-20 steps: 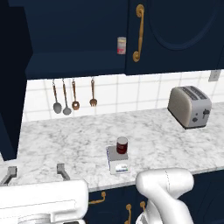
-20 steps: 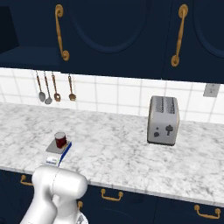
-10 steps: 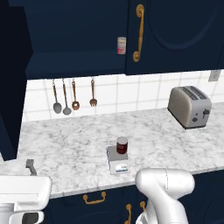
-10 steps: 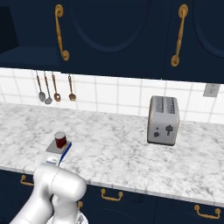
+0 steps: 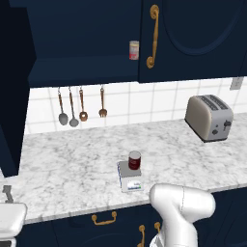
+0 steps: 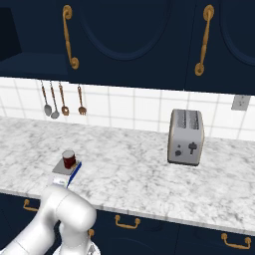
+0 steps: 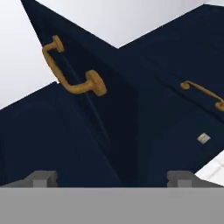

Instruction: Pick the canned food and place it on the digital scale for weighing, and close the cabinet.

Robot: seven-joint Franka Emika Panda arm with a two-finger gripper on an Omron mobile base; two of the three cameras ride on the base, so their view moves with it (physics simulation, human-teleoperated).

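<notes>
There are two cans. One is the canned food, a small short round can with a dark red label and silver rims. It stands upright on the digital scale, a small flat white box with a grey square plate on top and a little display at the front. The other can is taller, with a pale cream and red label, and it sits up on the shelf inside the open cabinet.

There is one silver toaster with two slots, well apart from the scale, to the right. Four long-handled utensils hang in a row on the wall — spoons and a fork, with brown handles.

The worktop is white and grey marble. Behind it the wall is made of white square tiles. Below it are dark blue drawers with small gold pulls.

The cabinet is big and dark blue, with curved shapes on its doors and curved gold handles. Its left door stands open — in the hand view it sticks out edge-on, with its gold handle near the top.

The claw has its two small dark tips held wide apart. It holds nothing and points at the open door.
</notes>
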